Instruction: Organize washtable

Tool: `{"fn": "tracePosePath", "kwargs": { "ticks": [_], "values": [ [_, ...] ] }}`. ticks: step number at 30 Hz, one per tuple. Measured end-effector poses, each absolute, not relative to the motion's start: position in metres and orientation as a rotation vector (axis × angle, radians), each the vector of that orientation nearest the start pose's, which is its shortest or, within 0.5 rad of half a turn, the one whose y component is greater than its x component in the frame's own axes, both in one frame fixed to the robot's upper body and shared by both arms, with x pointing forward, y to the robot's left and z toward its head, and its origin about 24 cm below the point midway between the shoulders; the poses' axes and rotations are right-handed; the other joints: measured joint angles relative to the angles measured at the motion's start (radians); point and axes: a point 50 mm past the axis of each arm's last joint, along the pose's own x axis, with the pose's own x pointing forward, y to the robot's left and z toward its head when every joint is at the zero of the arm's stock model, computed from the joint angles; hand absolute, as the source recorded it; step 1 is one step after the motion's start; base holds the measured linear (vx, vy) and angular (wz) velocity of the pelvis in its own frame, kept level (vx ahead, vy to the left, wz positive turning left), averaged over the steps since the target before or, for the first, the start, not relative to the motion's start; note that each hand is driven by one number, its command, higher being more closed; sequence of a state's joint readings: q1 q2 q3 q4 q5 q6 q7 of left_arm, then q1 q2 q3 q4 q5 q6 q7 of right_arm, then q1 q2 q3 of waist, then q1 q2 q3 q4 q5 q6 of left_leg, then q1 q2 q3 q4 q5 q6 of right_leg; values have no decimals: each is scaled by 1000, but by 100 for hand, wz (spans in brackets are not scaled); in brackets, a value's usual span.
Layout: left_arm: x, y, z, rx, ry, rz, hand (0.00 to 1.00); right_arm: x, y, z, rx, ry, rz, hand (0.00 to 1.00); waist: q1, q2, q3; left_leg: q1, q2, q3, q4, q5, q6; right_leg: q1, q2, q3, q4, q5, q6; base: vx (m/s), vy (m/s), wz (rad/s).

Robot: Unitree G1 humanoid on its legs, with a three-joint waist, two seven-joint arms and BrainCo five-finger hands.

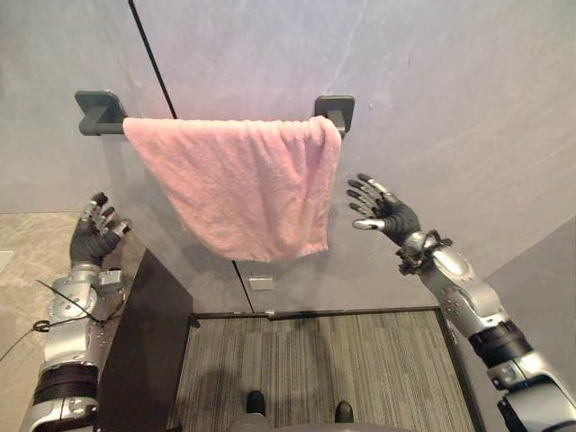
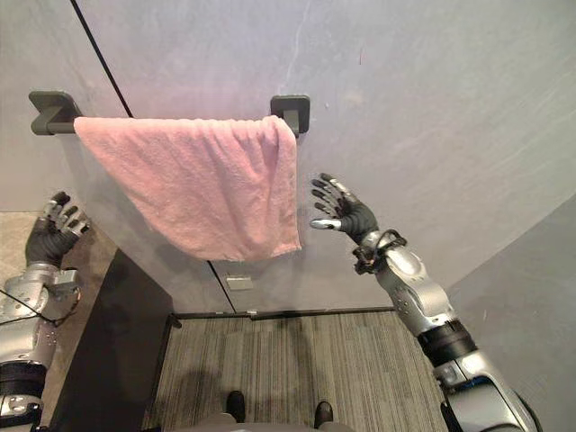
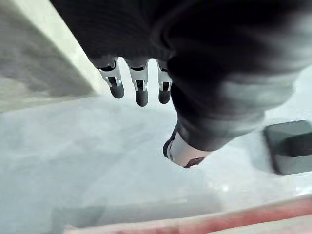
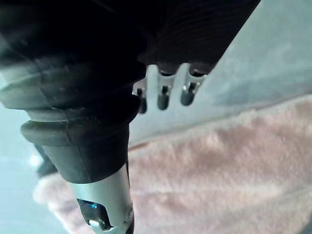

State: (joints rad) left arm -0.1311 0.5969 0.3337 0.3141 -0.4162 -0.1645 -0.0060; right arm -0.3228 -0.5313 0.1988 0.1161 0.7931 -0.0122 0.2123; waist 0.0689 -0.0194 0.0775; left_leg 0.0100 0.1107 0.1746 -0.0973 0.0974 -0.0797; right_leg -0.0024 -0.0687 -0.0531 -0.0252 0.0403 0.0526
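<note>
**Right hand [image 1: 382,209] open beside the hung towel [image 1: 238,184]**

Right hand sat right of centre in the left eye view, fingers spread and released, just beside the towel's right edge but apart from it and grasping nothing. The left hand [image 1: 94,232] was raised at the left edge of the frame, below the left bracket [image 1: 99,112], fingers loosely relaxed and empty, well apart from the cloth.

The pink towel hung over the rail between that bracket and the right bracket [image 1: 334,110], in the upper middle of the frame. It lay askew, its lower edge slanting down to a corner at the right.

The step in hand looked like squaring the towel. Done well, the right hand would pinch the right edge low down and draw it level, while the left hand steadied the cloth near the rail so that it did not slide off.

The right wrist view showed the towel's nap close up past the fingers [image 4: 187,95], confirming a gap between them. The left wrist view showed the bracket and a blurred pink strip along its bottom edge, which gave a closer sense of how near that hand stood to the rail than the eye views did.
</note>
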Motion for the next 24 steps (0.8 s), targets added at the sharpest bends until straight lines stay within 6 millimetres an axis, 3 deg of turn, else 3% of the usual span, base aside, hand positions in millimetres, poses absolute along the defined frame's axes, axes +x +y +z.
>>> {"fn": "tracePosePath", "kwargs": {
  "ticks": [3,5,10,14,18,24],
  "values": [
    [235,347,139,43,-416,587,0,297,-207,127,311,-247,240,0,-8,5,-20,4,-4,6,-3,0,0,0,-3,0,1,0,0,-4,11,-5],
    [217,337,160,22,-581,698,0,291,-223,149,317,-379,118,0,-28,15,-44,10,-6,3,-3,0,0,8,-5,-2,1,0,1,3,4,2],
    [204,311,194,69,-784,642,0,278,-222,182,314,-575,104,0,-45,41,-66,38,-6,-6,-6,-1,0,34,-6,-13,1,-11,-1,-55,3,4],
    [216,267,209,79,-846,337,0,273,-189,199,325,-657,286,0,-56,59,-82,36,-6,-21,-6,-5,-6,38,-8,-26,-1,-19,9,-75,9,9],
    [231,209,198,12,-776,-95,0,274,-120,203,318,-614,674,0,-56,61,-83,35,-6,-36,-6,-4,-6,49,-5,-30,-14,-17,12,-41,-6,5],
    [237,194,184,-70,-698,-242,0,281,-89,197,301,-536,847,0,-51,48,-90,32,-9,-36,-6,0,-1,49,-7,-29,-11,-10,21,25,-5,3]
  ]
}}
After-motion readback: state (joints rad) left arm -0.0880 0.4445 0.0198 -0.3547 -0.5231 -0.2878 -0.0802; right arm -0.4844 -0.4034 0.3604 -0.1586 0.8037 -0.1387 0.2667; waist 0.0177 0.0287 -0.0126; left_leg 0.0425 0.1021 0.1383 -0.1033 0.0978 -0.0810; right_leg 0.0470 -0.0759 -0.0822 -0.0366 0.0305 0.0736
